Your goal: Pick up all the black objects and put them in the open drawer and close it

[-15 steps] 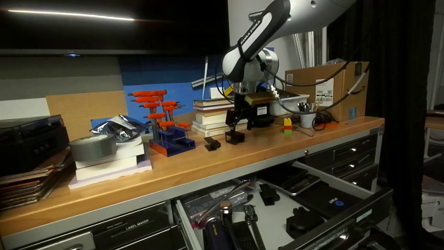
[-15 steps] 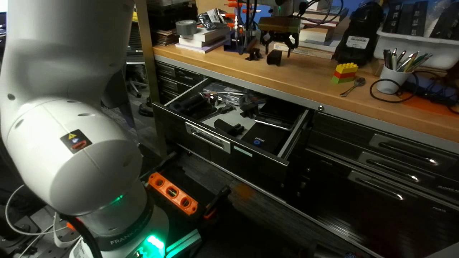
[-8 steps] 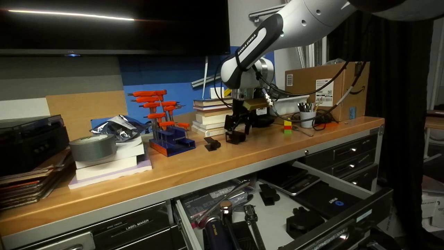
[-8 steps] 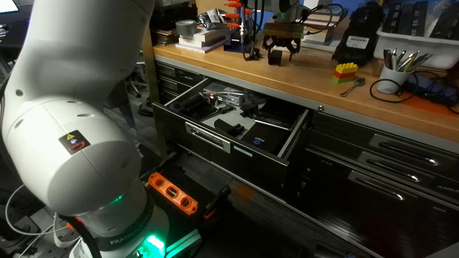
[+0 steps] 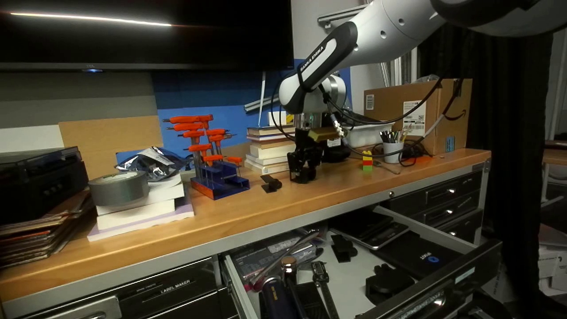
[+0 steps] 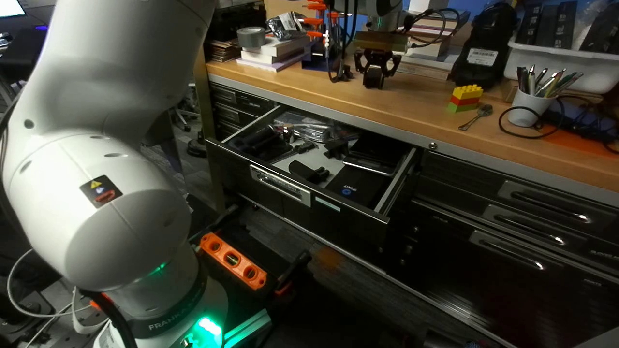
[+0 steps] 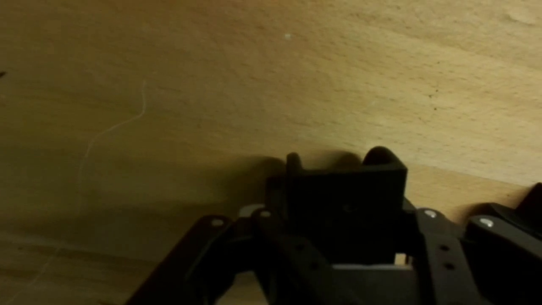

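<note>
My gripper [image 6: 374,83] is down at the wooden tabletop, its fingers closed on both sides of a black block [image 7: 345,203]. The block stands upright between the fingers and appears to rest on the table. A second black piece [image 5: 271,183] lies on the table beside the gripper; it also shows in an exterior view [image 6: 344,73] and at the right edge of the wrist view [image 7: 531,207]. The open drawer [image 6: 358,217] is below the table edge. Two similar black pieces lie in it, one near its back [image 5: 342,248] and one near its front [image 5: 385,283].
A red-and-blue tool rack [image 5: 217,184] stands left of the black pieces, with stacked books [image 5: 270,155] behind the gripper. A brick stack [image 6: 465,99], a spoon [image 6: 476,117] and a pen cup [image 6: 529,108] stand farther along the table. The drawer also holds tools and a black box [image 6: 360,186].
My gripper has come down onto the black block and its fingers have closed in from wide open to the block's sides. The drawer and the other pieces have not moved.
</note>
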